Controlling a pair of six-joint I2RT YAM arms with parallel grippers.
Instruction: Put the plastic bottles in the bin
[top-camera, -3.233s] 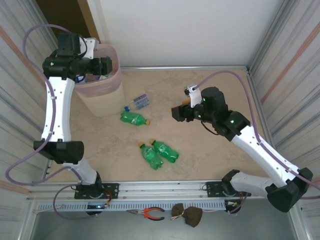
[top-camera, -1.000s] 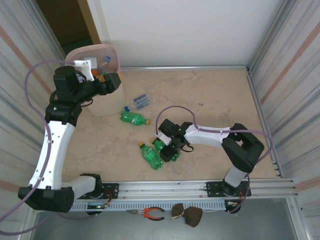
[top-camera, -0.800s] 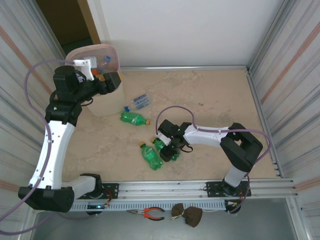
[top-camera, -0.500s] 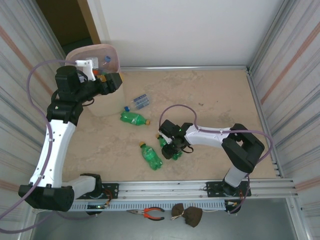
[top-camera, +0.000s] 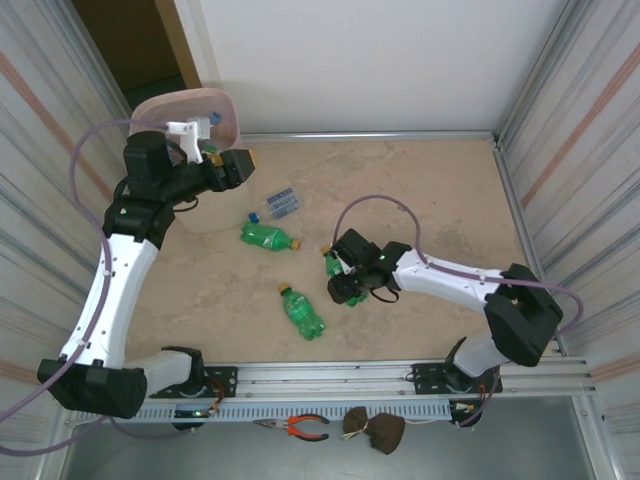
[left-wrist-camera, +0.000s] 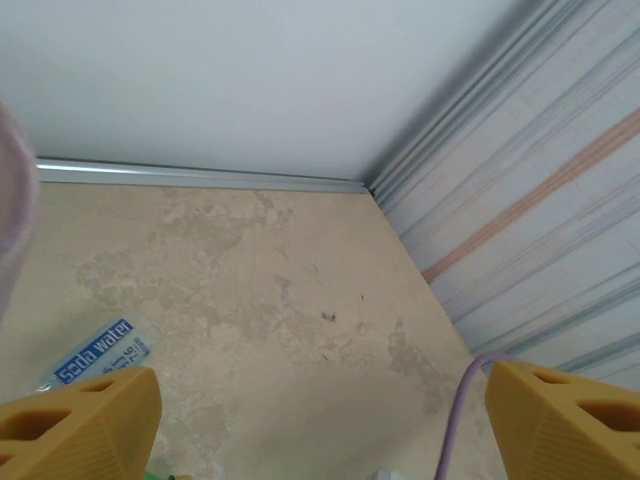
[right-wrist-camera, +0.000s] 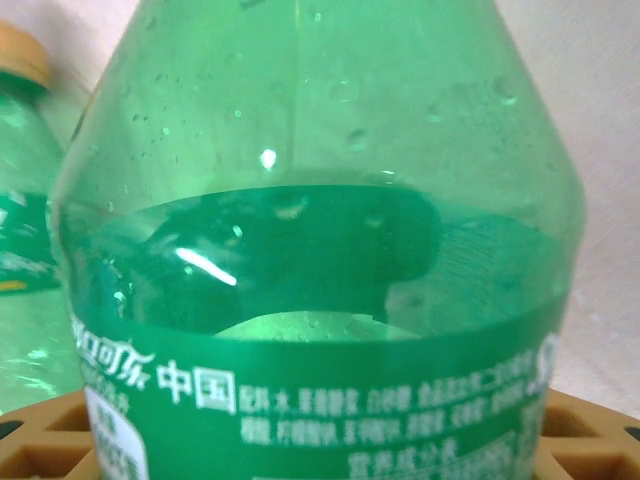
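Desk: beige marbled desk (top-camera: 430, 210) is sitting between a white wall and ribbed side panels.
Bin: bin (top-camera: 175, 97) is standing at the far left corner.
Left end effector: left end effector (top-camera: 243, 163) is hovering beside the bin, fingers spread, holding nothing.
Right end effector: right end effector (top-camera: 345, 285) is gripping a held green bottle (right-wrist-camera: 320, 200) mid-desk.
Loose bottles: clear bottle (top-camera: 280, 203), upper green bottle (top-camera: 268, 237) and lower green bottle (top-camera: 302, 312) are lying on the desk.
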